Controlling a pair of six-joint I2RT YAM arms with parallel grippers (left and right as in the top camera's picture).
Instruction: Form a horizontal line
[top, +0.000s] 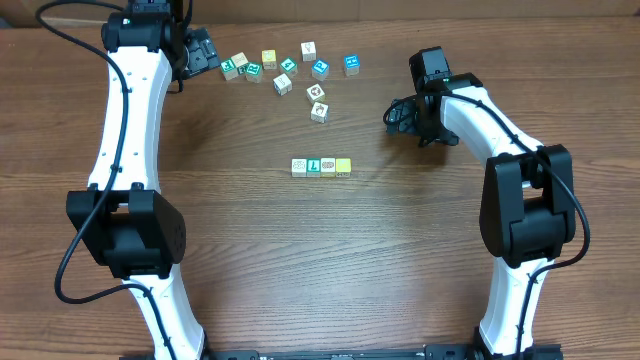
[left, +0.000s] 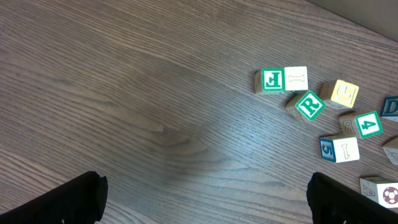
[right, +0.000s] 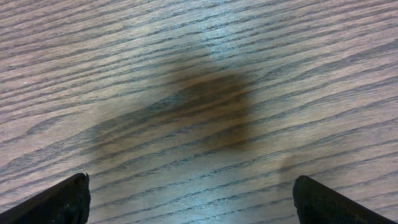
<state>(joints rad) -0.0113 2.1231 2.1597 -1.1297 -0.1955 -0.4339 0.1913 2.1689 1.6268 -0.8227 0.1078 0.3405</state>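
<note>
Left tool (left: 208, 208): closest to the lens in its own wrist view; two black fingers (left: 84, 198) fill the lower corners, spread wide, with only bare wood between them.
Horizontal line (top: 321, 167): four cubes touching side by side at the centre of the overhead frame. From left to right they are white, teal-faced, tan with a brown mark, and yellow. Only the overhead view shows it; neither wrist view catches it.
Loose cubes (top: 290, 70): a scattered cluster in the upper middle of the overhead frame, well apart from the line, with two cubes lying lower, toward it.
Left wrist detail: part of that cluster sits at the right edge, close enough to read. A green E cube (left: 272, 80) touches a white cube (left: 296, 79); near them are a green R cube (left: 309, 105), a green 4 and a blue 5.
Left tool, overhead: upper left of the frame, just beside the cluster's left end.
Right tool (top: 400, 115): right of centre overhead, up and right of the line, clear of every cube. In its wrist view the black fingers (right: 62, 200) stand wide apart, holding nothing.
Worktop (top: 250, 250): brown wood grain, with a dark shadow patch in the right wrist view.
</note>
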